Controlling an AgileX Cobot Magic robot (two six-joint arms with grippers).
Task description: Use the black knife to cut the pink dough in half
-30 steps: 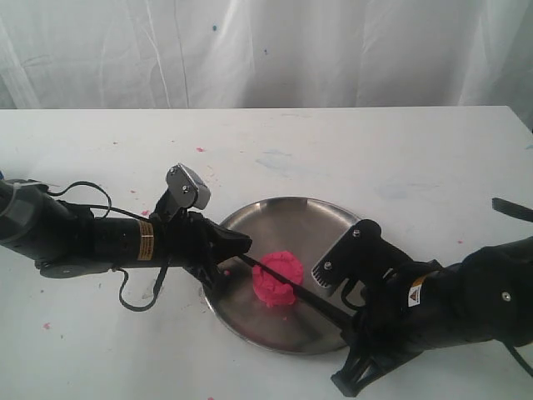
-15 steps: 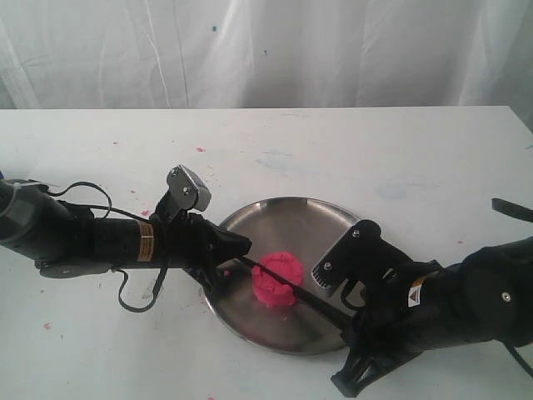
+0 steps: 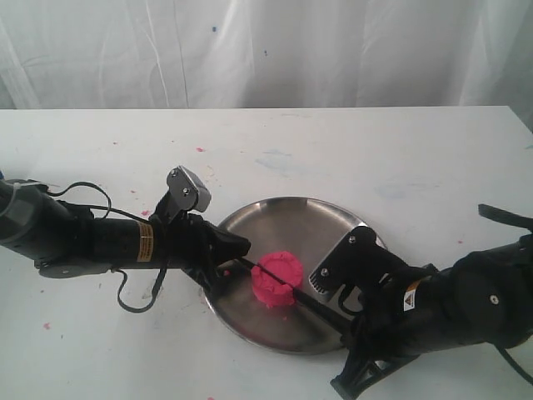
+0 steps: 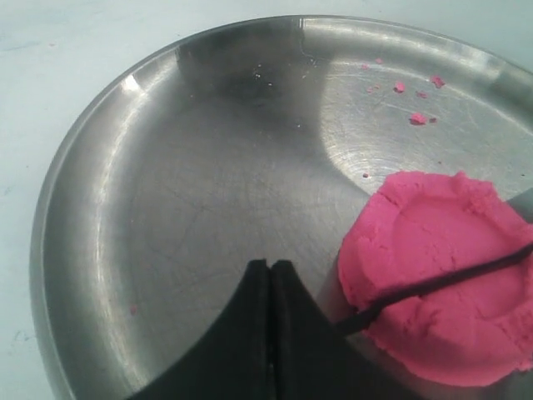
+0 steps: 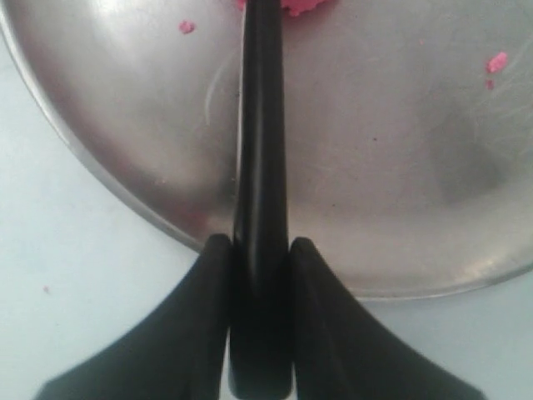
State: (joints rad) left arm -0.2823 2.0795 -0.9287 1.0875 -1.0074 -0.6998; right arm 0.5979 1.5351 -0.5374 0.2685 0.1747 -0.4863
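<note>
Firmly, right tool [image 5: 258,250] grips black knife [image 5: 260,150]; blade apparently in pink dough [image 4: 441,275].

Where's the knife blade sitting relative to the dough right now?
In the exterior view the black knife lies across the top of the pink dough on the steel plate, handle clamped in the right gripper, tip beside the shut left gripper.

Bright even light, soft shadows — glare on steel plate [image 4: 100,217], wrist views fairly clear
</note>
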